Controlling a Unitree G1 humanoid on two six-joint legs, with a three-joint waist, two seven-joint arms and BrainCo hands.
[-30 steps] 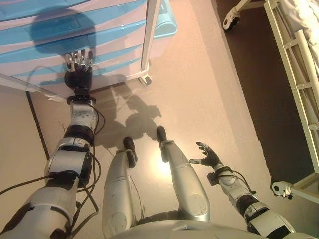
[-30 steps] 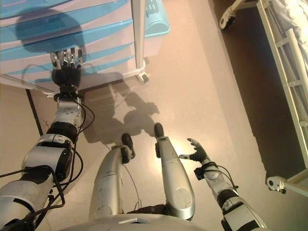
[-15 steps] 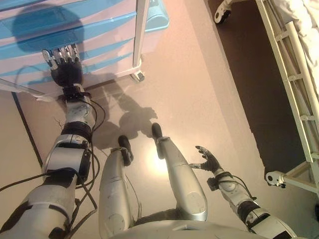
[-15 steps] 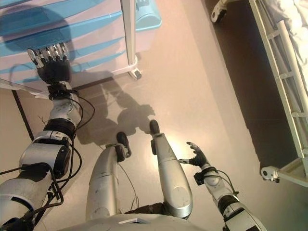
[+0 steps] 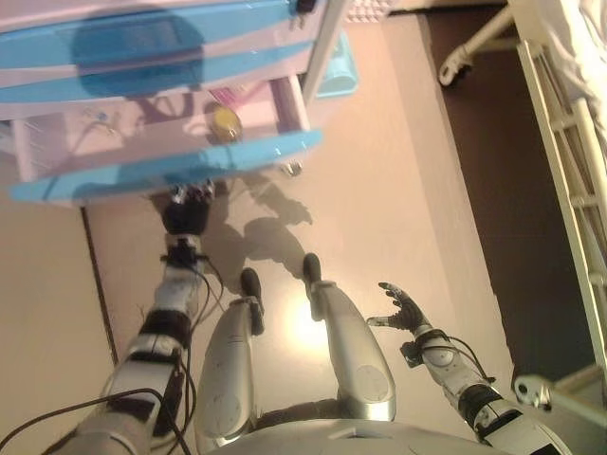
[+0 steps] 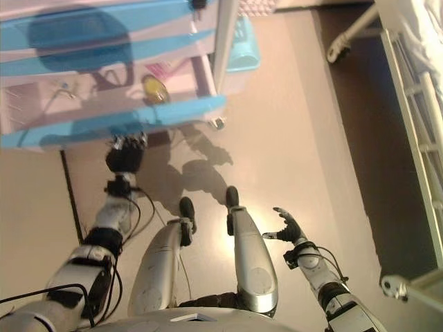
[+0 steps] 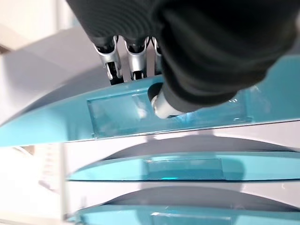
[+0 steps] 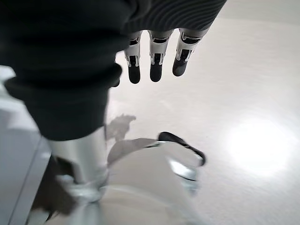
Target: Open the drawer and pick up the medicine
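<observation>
While the drawer (image 5: 161, 152) stands pulled out from the blue-and-white drawer cabinet (image 5: 142, 38), the left robot hand (image 5: 187, 207) sits at the drawer's blue front edge, its fingers (image 7: 133, 58) hooked over the recessed handle (image 7: 122, 112), as the left wrist view shows. Inside the drawer a small round yellow item, judged to be the medicine (image 5: 226, 123), lies toward the drawer's right side, near its right wall; pink packaging (image 5: 228, 95) lies just behind it. The medicine lies directly beyond the left robot hand, past the front edge and slightly to the right. Its shape appears roundish, so no clear long axis can be told. The right robot hand (image 5: 400, 310) hangs low beside the robot, well apart from the cabinet, fingers relaxed and spread, holding nothing. The left robot hand is plainly the nearer; in judgement, the opening step looks still under way, and the coming move calls for releasing the handle and reaching over the front edge down into the drawer.
</observation>
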